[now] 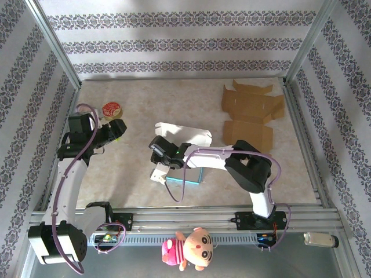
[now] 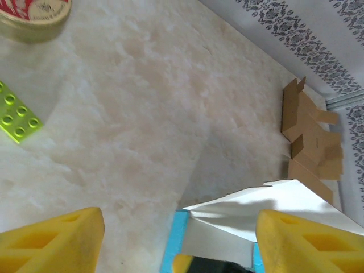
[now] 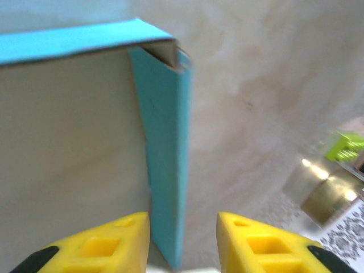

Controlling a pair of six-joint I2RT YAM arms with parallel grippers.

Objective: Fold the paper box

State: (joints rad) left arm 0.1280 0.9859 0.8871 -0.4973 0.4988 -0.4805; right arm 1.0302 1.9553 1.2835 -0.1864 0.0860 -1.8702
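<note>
Marbled worktop (image 1: 127, 174) lies under your right gripper (image 3: 183, 239), jaws apart astride the upright blue wall (image 3: 165, 142) of the paper box (image 3: 68, 142): centre it before closing, then fold along the crease. Beyond it lies the box's flat white flap (image 1: 185, 134); your left gripper (image 2: 179, 227) hangs spread and empty, well apart.

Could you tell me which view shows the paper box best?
The top external view: most of the paper box shows, partly under the right arm. Left wrist catches its white flap and blue edge; right wrist, one blue wall up close.
</note>
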